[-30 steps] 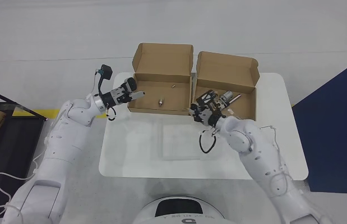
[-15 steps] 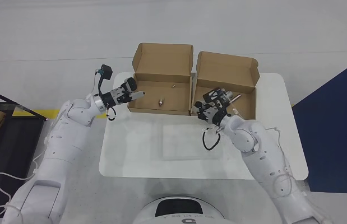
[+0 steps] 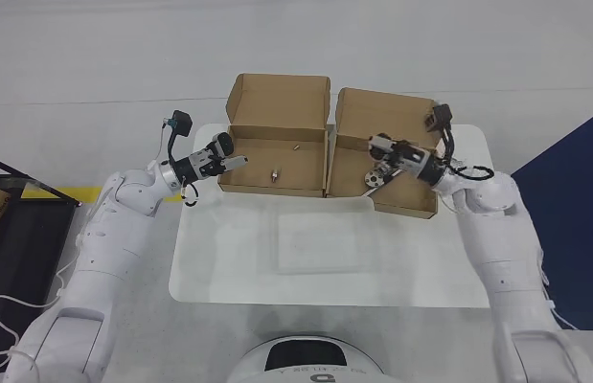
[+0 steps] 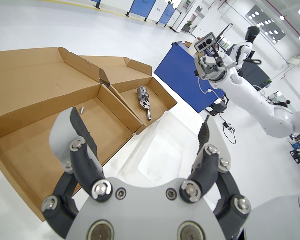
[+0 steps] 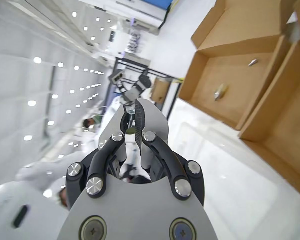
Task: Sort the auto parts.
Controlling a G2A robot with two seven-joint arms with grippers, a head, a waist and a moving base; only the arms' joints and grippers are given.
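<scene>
Two open cardboard boxes stand side by side at the table's back. The left box (image 3: pixel 277 163) (image 4: pixel 40 128) holds a small bolt (image 3: pixel 295 147) (image 4: pixel 81 109) and another small metal part (image 3: pixel 274 175). A flanged metal shaft (image 3: pixel 376 179) (image 4: pixel 143 101) lies in the right box (image 3: pixel 411 196) (image 5: pixel 277 126). My right gripper (image 3: pixel 375 146) (image 5: pixel 132 109) hangs over the right box, shut on a small screw (image 5: pixel 130 119). My left gripper (image 3: pixel 229 156) (image 4: pixel 142 128) hovers open and empty by the left box's outer left side.
A clear flat tray (image 3: pixel 315 239) lies in the middle of the white table (image 3: pixel 229 268), in front of the boxes. Both box lids lie folded open at the back. A blue partition (image 3: pixel 564 230) borders the right side.
My right arm has swung out to the right and its gripper has risen from the right box's front edge to above the box, pointing left. The left arm has not moved.
</scene>
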